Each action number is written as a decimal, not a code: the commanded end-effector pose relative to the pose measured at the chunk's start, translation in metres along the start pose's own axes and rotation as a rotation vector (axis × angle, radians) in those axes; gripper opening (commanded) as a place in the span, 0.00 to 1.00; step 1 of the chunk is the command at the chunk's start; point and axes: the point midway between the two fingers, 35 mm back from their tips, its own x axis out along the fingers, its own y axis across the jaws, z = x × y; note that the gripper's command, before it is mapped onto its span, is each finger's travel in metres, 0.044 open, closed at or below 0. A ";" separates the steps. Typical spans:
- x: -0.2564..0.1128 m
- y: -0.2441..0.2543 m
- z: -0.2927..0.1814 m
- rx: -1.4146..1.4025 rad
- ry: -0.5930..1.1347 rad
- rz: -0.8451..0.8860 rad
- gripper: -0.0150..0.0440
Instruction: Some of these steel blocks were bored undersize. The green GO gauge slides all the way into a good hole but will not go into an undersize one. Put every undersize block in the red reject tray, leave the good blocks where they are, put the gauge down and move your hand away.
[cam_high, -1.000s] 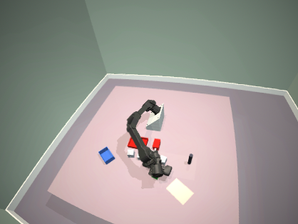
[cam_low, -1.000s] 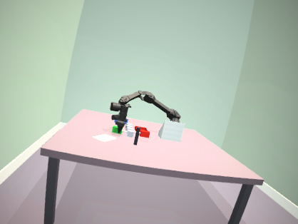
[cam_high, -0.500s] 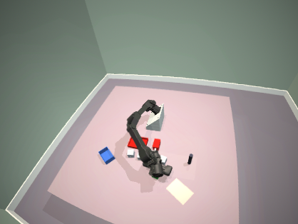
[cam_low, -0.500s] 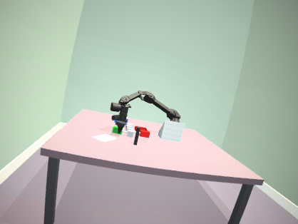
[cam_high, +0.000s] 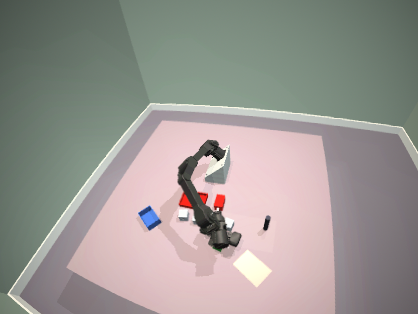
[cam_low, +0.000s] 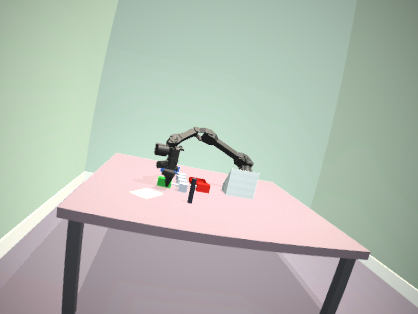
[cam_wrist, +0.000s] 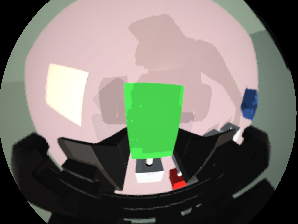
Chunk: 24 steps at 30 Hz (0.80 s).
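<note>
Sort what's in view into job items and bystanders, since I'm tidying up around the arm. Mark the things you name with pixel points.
Part of the job:
- green GO gauge (cam_low: 162, 181) (cam_wrist: 154, 120), held in the gripper (cam_low: 168, 185) (cam_wrist: 149, 125)
- steel blocks (cam_high: 183, 215) (cam_low: 183, 187) (cam_wrist: 149, 175)
- red reject tray (cam_high: 186, 206)

Apparently just lying about:
- blue tray (cam_high: 149, 223) (cam_wrist: 249, 104)
- black cylinder (cam_high: 267, 223) (cam_low: 191, 191)
- pale sheet (cam_high: 252, 268) (cam_low: 146, 193) (cam_wrist: 66, 92)
</note>
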 end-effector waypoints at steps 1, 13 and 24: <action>-0.001 0.002 0.000 -0.002 -0.008 -0.001 0.25; -0.001 0.001 -0.001 -0.002 -0.008 -0.001 0.25; -0.003 0.000 0.002 -0.002 -0.008 -0.001 0.25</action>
